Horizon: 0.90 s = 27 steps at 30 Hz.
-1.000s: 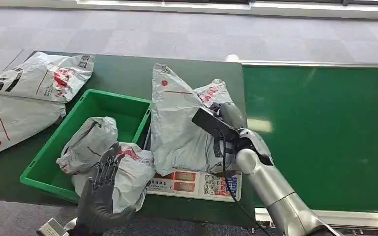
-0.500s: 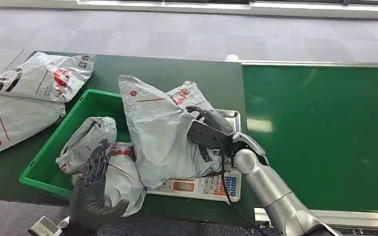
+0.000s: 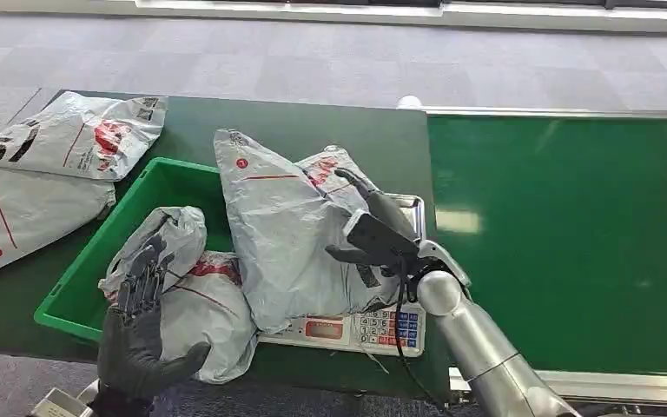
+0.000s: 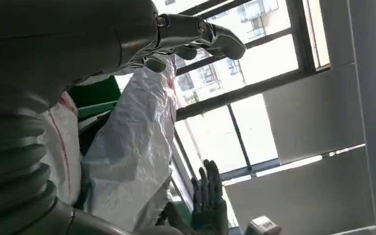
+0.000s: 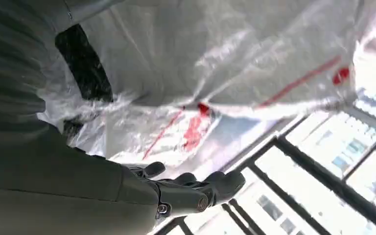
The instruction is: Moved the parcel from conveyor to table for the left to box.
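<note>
A grey plastic parcel (image 3: 282,230) with red marks lies slumped on the weighing scale (image 3: 373,328), its left side hanging over the rim of the green box (image 3: 187,184). My right hand (image 3: 372,233) is against the parcel's right side with fingers and thumb spread, gripping nothing. In the right wrist view the parcel (image 5: 215,63) hangs beyond the straightened fingers (image 5: 196,193). My left hand (image 3: 139,313) is raised at the box's near corner, fingers apart and empty, just in front of two parcels (image 3: 208,308) in the box. The left wrist view shows a parcel (image 4: 132,147) past that hand's fingers (image 4: 200,34).
The green conveyor belt (image 3: 564,234) runs along the right with a metal edge. Two more grey parcels (image 3: 78,135) lie on the dark green table (image 3: 330,130) at far left. Grey carpet lies beyond the table.
The right hand carried the parcel left and lowered it onto the scale, then spread its fingers off it. The left hand drifted left.
</note>
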Available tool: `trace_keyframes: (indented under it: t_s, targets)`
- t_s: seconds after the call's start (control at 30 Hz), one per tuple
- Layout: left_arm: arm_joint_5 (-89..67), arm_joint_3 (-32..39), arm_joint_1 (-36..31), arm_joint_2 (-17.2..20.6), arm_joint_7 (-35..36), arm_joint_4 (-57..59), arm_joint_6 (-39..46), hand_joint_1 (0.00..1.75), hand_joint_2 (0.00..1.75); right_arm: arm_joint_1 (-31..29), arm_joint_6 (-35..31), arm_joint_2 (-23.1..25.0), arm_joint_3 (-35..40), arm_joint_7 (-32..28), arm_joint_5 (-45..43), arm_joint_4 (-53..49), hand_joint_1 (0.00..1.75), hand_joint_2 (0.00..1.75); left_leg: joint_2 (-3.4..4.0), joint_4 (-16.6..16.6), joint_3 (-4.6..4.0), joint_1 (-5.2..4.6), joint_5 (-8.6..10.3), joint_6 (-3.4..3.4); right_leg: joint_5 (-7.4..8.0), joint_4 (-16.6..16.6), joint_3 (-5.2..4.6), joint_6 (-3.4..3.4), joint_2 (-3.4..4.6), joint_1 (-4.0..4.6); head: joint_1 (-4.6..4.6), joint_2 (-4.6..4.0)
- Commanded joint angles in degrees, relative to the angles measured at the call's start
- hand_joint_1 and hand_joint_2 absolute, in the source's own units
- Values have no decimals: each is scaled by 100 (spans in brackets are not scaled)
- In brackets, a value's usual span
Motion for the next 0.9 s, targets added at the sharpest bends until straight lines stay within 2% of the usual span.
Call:
trace_keyframes:
  t_s: [0.03, 0.1, 0.13, 0.4, 0.67, 0.77, 0.8, 0.9]
  targets:
    - [-579, -171, -809, 100, 608, 153, 761, 0, 175, 1711, -1326, -279, -1122, 18, -287, -2296, 0, 175, -55, -13, -2, 4, 13, 3, -4, -19, 19, -5, -57, 6, -2, 0]
    - [-950, -502, -1210, 150, 947, 199, 1110, 0, 175, 2303, -1669, -256, -1406, -271, -577, -2915, 0, 175, -73, -18, -2, 6, 16, 4, -5, -28, 27, -6, -76, 8, 0, 0]
    - [-946, -579, -1262, 175, 1026, 189, 1174, 0, 175, 2374, -1681, -266, -1418, -284, -586, -2992, 0, 175, -90, -8, -11, 6, 15, 3, -11, -18, 22, -5, -93, 7, 0, 0]
    - [-901, -674, -1218, 275, 1066, 160, 1294, 0, 175, 2270, -1705, -226, -1371, -294, -590, -2892, 0, 175, 2, -5, -7, -3, 3, 1, 5, -10, -4, -7, -10, -1, 0, 0]
    - [-901, -674, -1218, 275, 1066, 160, 1294, 0, 175, 2270, -1705, -226, -1371, -294, -590, -2892, 0, 175, 5, -15, 4, 0, 7, 3, 9, -22, 4, -11, -4, 2, 0, 0]
    - [-1848, -1053, -1652, 234, 1547, 388, 1697, 0, 175, 3021, -2321, -58, -1733, -1010, -1184, -3544, 0, 175, -4, -4, -4, 0, 3, 1, 2, -9, -1, -9, -11, 1, 0, 0]
    - [-2266, -1296, -1925, 166, 1910, 550, 1798, 0, 175, 3392, -2651, -69, -1813, -1419, -1343, -3822, 0, 175, -21, -1, -9, -1, 5, 1, -2, -5, -4, -7, -28, -1, 0, 0]
    - [-2972, -1690, -2601, -99, 2656, 1166, 1994, 0, 175, 3879, -3065, -106, -1943, -1892, -1926, -4078, 0, 175, -91, -2, -11, 2, 14, 3, -14, -17, 10, -5, -97, 3, 0, 0]
